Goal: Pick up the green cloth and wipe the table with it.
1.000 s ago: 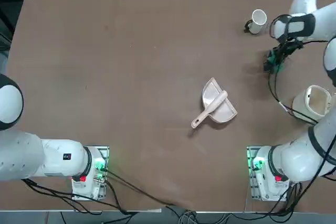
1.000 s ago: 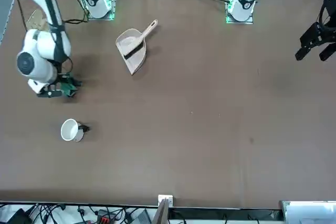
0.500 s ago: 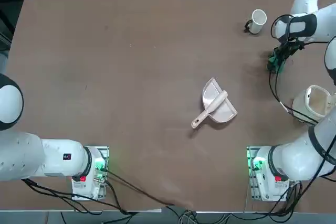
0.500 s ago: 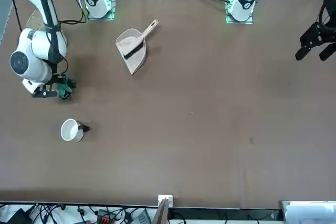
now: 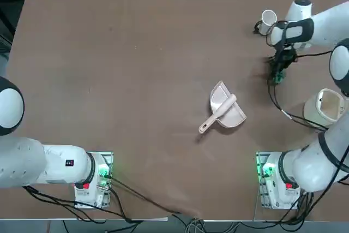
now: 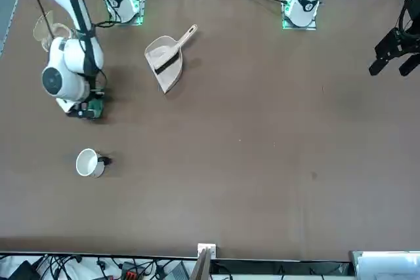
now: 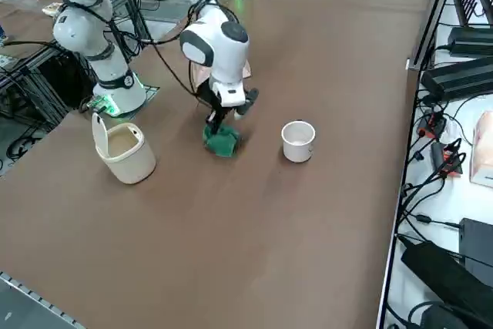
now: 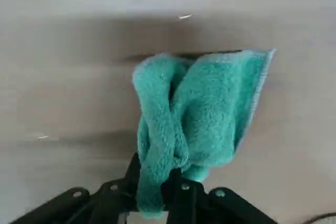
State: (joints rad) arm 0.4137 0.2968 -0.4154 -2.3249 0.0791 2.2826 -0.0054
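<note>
The green cloth (image 8: 194,114) is a bunched teal rag pinched between my right gripper's (image 8: 157,182) fingers, which are shut on it. In the right side view the green cloth (image 7: 222,141) hangs from the right gripper (image 7: 219,125) and presses on the brown table (image 7: 323,213). From overhead the right gripper (image 5: 281,69) sits at the table's (image 5: 136,80) far right, just below the white cup, with the green cloth (image 5: 280,75) showing under it. The front view has the right gripper (image 6: 88,111) and the green cloth (image 6: 96,105) at its left.
A white cup (image 5: 268,21) lies near the far right corner. A pink dustpan (image 5: 225,107) rests mid-table, left of my gripper. A cream pitcher (image 5: 326,106) stands at the right edge, with the arm's cables (image 5: 283,107) draped nearby.
My right gripper has slid the green cloth over the table, first toward the right edge, then back left toward the middle. It stays shut.
</note>
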